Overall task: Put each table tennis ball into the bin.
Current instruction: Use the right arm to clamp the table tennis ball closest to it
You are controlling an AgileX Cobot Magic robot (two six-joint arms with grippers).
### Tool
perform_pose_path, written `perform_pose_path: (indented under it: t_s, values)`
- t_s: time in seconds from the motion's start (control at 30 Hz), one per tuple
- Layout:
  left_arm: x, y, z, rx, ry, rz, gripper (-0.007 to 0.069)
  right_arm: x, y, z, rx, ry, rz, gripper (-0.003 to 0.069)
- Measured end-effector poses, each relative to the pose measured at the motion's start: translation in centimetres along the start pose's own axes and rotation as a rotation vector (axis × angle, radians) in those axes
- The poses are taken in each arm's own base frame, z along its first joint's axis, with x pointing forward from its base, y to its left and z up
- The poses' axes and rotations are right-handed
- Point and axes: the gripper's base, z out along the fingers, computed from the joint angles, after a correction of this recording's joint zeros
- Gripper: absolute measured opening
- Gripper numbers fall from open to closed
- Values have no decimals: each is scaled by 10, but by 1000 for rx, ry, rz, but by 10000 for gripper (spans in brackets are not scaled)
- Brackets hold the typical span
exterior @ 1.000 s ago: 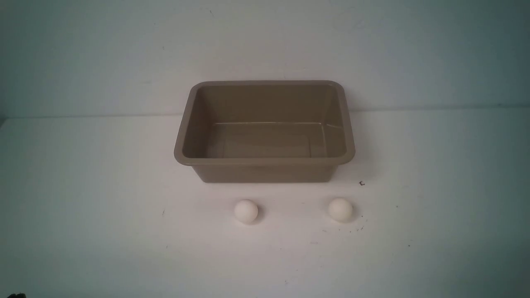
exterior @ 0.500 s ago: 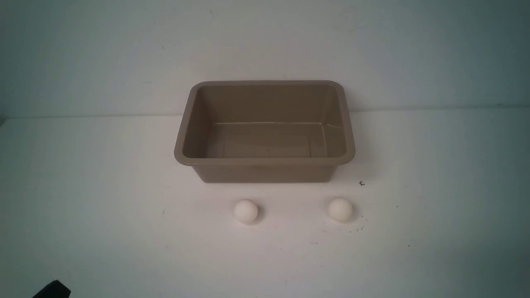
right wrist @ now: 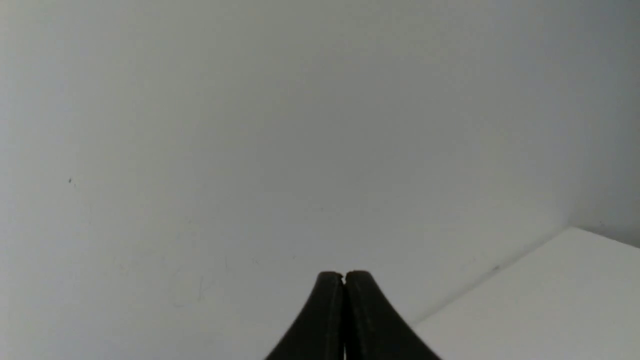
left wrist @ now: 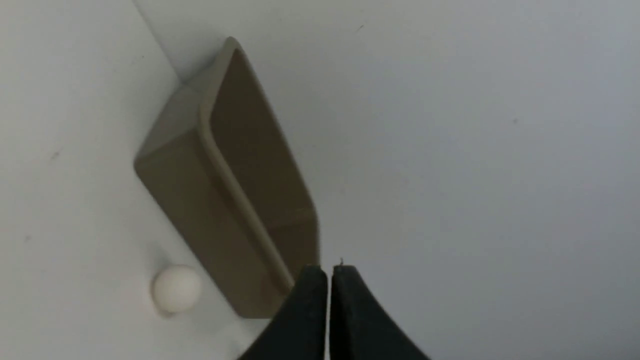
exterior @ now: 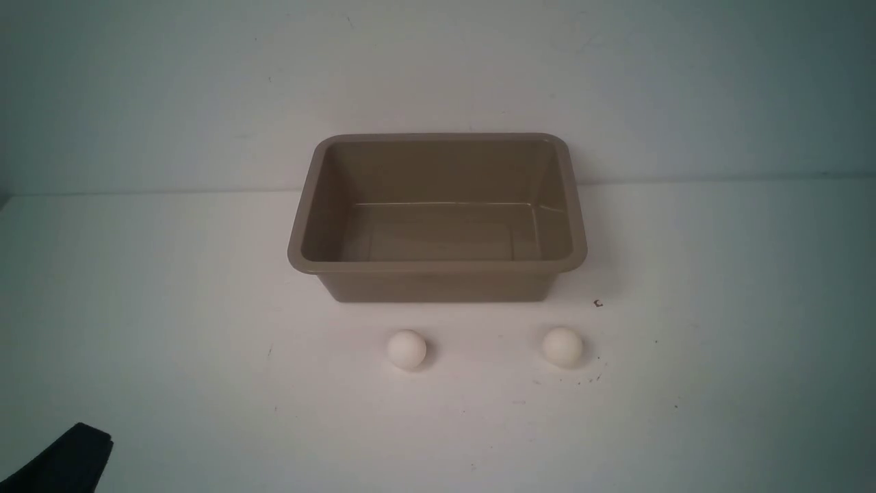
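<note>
Front view showed, nearest the robot, a dark piece of the left arm [exterior: 65,462] poking in at about 7 o'clock of the scene, high over the white table [exterior: 171,356]. The left wrist view gave the left gripper [left wrist: 328,274] clenched, its two black fingertips pressed together with nothing between them. The right wrist view gave the right gripper [right wrist: 344,277] clenched the same way and grasping nothing, facing only bare wall and an edge of table. It did not show in the front view.

Farther out, both table tennis balls lay on the table, well apart from each other and from either gripper. The left ball [exterior: 406,350] sat at roughly 6 o'clock of the bin, the right ball [exterior: 562,347] at roughly 5 o'clock, each near the bin's front wall but not touching it. One ball [left wrist: 176,289] also showed in the left wrist view, just beside the bin's wall.

A small dark mark [exterior: 598,303] lay on the table at about 4 o'clock of the bin. The bin [exterior: 438,268] stood upright at mid-table, open side up, with no ball in it. Behind it, at 12 o'clock, rose the pale wall [exterior: 438,68].
</note>
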Motion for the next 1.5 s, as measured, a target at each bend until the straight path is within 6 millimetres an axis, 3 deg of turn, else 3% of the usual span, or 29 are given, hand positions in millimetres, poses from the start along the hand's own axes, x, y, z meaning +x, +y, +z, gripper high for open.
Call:
perform_pose_path:
  t_s: [0.27,0.33,0.5,0.7,0.83,0.93,1.03,1.1,1.33,1.5]
  values:
    - [-10,-4,-1,50,-100,-215,-4,-5,-1,0,4,-60,131,-17]
    - [-10,-4,-1,54,-107,-199,-4,-9,-2,0,8,-96,203,-17]
    - [-12,-9,-1,58,-121,27,-4,-16,-5,-2,17,-185,378,-17]
    - [-20,-55,-10,158,-190,389,-4,-18,-5,-2,11,-210,458,-17]
    - [-20,-85,-19,249,-206,583,-4,-16,-1,-1,-15,-179,367,-17]
    - [-17,-106,-23,307,-191,726,-4,-21,14,0,-68,-66,208,-17]
    - [-17,-123,-17,327,-149,823,-4,-46,38,1,-118,-24,29,-17]
    - [-20,-135,-8,317,-115,885,-4,-81,61,3,-128,-7,-154,-17]
    - [-26,-157,20,215,37,1149,-4,-159,108,33,-33,157,-579,-17]
    - [-28,-159,33,138,164,1233,-4,-162,122,59,-83,312,-637,-17]
